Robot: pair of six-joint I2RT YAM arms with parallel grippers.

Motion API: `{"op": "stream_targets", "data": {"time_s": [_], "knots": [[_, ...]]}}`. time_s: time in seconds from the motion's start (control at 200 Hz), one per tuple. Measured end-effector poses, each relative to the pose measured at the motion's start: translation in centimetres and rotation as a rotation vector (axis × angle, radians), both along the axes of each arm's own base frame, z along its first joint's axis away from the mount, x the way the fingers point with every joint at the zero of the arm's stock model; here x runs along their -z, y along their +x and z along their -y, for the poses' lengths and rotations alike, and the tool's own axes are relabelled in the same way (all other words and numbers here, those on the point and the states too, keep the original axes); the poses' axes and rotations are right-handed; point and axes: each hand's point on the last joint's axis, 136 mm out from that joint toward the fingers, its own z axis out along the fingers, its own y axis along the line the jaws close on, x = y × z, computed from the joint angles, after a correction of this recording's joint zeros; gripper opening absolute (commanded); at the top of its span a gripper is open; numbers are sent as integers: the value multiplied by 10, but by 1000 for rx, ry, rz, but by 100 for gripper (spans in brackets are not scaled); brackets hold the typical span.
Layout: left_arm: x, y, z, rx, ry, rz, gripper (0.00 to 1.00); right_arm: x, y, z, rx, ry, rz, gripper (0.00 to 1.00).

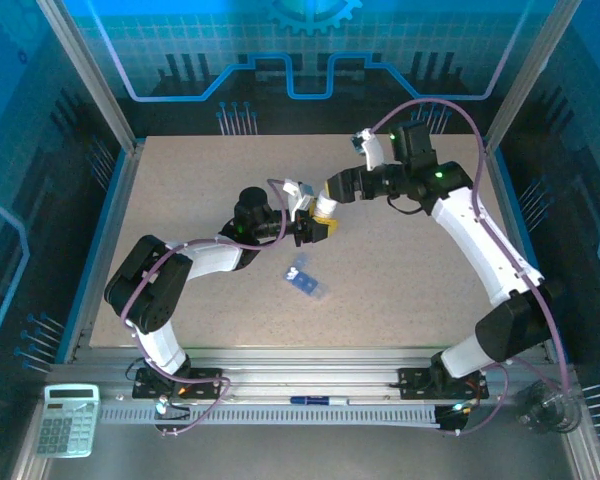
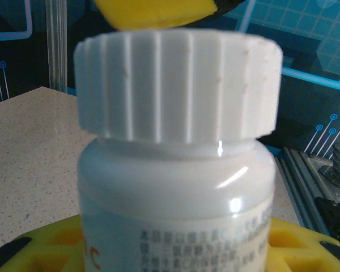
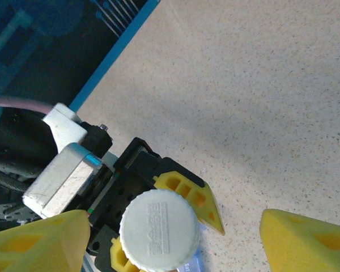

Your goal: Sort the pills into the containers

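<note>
A white pill bottle (image 2: 175,187) with a ribbed white cap (image 2: 178,85) stands upright between the yellow fingers (image 2: 297,241) of my left gripper (image 1: 315,228), which is shut on its body. From above, the cap (image 3: 158,229) lies between the wide-apart yellow fingers (image 3: 306,238) of my right gripper (image 3: 170,249), which is open and not touching it. In the top view the right gripper (image 1: 332,188) hovers just above the bottle (image 1: 324,208). The translucent blue pill box (image 1: 305,280) lies on the table (image 1: 400,290) near the left gripper. No loose pills are visible.
The left arm's wrist camera block (image 3: 62,175) sits close beside the bottle. A calculator (image 1: 67,420) and a pen (image 1: 315,401) rest on the front rail. Blue walls and aluminium posts border the table.
</note>
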Motion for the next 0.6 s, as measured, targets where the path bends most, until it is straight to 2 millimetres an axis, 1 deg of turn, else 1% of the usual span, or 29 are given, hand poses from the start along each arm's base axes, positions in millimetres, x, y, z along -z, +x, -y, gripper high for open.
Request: {"op": "stream_targets", "data": {"time_s": [0.22,0.42,0.525,0.595], "knots": [[0,0,0,0,0,0,0,17,-1,-8,-40,-28,-42,73],[0,0,0,0,0,0,0,21,1,-14,-58,-26,-57,67],[0,0,0,0,0,0,0,23,2,-17,-65,-28,-63,61],[0,1,0,-4,1,-1,0,25,0,-20,-74,-29,-68,53]]}}
